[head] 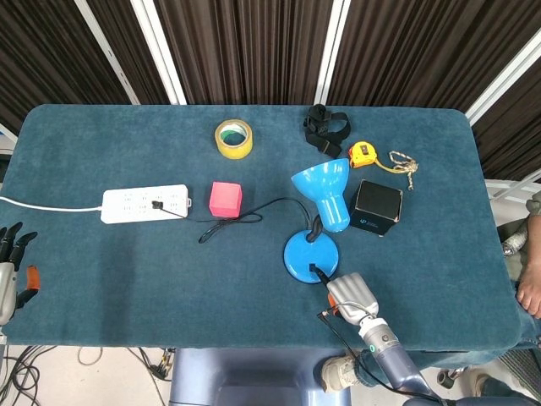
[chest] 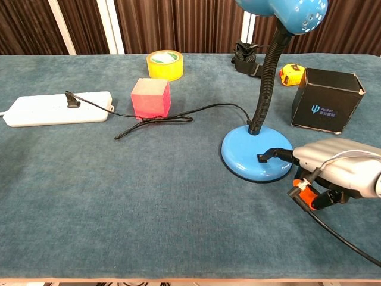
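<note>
A blue desk lamp stands right of the table's middle, with a round base (head: pixel 306 254) (chest: pixel 253 164) and a shade (head: pixel 323 188) (chest: pixel 286 12) on a black bendy neck. My right hand (head: pixel 352 292) (chest: pixel 336 170) lies low at the near side of the base. One dark fingertip (chest: pixel 269 157) touches the base's top, and the other fingers are curled under, holding nothing. My left hand (head: pixel 10 271) hangs off the table's left edge with its fingers apart and empty. It shows only in the head view.
The lamp's black cord (head: pixel 254 216) (chest: pixel 178 116) runs to a white power strip (head: pixel 145 204) (chest: pixel 56 108). A pink cube (head: pixel 226 198) (chest: pixel 150 98), a yellow tape roll (head: pixel 233 138) (chest: pixel 164 64), a black box (head: pixel 376 207) (chest: pixel 326 100), a yellow tape measure (head: pixel 363 153) and a black strap (head: pixel 325 125) lie about.
</note>
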`<state>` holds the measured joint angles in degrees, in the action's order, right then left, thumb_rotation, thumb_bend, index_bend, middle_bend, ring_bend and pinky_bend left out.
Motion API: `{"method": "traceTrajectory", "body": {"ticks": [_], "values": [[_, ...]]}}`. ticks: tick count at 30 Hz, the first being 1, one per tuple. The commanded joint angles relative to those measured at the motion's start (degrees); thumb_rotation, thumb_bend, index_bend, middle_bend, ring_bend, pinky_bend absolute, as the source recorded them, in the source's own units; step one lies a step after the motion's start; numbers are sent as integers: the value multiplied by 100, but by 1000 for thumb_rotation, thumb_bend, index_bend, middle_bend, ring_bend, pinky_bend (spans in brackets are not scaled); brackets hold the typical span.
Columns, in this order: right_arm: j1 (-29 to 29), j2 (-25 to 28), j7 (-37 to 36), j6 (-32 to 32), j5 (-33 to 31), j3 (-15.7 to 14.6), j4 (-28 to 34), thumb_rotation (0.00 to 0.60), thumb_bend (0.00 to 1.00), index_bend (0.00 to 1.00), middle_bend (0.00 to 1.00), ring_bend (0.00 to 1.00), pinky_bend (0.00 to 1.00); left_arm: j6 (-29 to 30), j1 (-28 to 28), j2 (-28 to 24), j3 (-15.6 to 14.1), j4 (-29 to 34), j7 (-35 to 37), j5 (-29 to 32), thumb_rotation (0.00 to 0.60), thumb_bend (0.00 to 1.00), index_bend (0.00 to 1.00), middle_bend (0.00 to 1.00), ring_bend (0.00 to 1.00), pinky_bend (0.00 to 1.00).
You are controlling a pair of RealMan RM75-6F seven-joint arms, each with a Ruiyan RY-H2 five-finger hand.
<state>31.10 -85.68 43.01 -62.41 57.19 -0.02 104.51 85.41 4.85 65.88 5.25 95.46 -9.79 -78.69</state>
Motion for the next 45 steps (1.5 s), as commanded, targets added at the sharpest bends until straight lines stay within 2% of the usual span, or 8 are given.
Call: {"method": "traceTrajectory", "body": {"ticks": [1, 12, 15, 20, 24, 28, 35, 45], "values": [[3, 6, -2, -13, 20, -23, 17, 600, 748, 459, 768, 834, 1000, 1, 1, 1, -1, -1, -3, -3, 600, 627, 173, 29, 0, 18], [27, -1, 0, -17, 40, -125, 57, 600, 749, 530, 768, 834, 1000, 4, 1, 5, -1, -9, -12, -6, 600, 627, 173, 29, 0, 18], [31, 7, -29, -51, 62, -107, 71, 600, 749, 418, 750, 815, 1000, 6, 1, 5, 2, -12, -13, -1, 600, 627, 173, 29, 0, 18], [-85, 143, -550, -288, 242, 121, 228, 600, 562, 145, 283, 442, 1000, 10, -2, 2, 4, -20, -1, 2, 600, 627, 173, 29, 0, 18], [-287, 453, -1016, -743, 651, 301, 399, 600, 397, 104, 117, 257, 1000, 11, -4, 0, 6, -20, -1, 6, 600, 627, 173, 29, 0, 18], [-596, 1061, -1326, -1245, 1024, 303, 737, 600, 305, 92, 73, 189, 1000, 18, -5, 6, 2, -13, -26, 1, 600, 627, 173, 29, 0, 18], [-1193, 2163, -1789, -1717, 1646, -164, 1166, 600, 288, 83, 32, 128, 1000, 48, -12, 17, -3, 3, -72, -19, 600, 626, 173, 29, 0, 18], [-2267, 2203, -2748, -3183, 3150, -663, -247, 600, 288, 83, 22, 105, 1000, 69, -12, 23, -3, -3, -87, -45, 600, 627, 173, 29, 0, 18]]}}
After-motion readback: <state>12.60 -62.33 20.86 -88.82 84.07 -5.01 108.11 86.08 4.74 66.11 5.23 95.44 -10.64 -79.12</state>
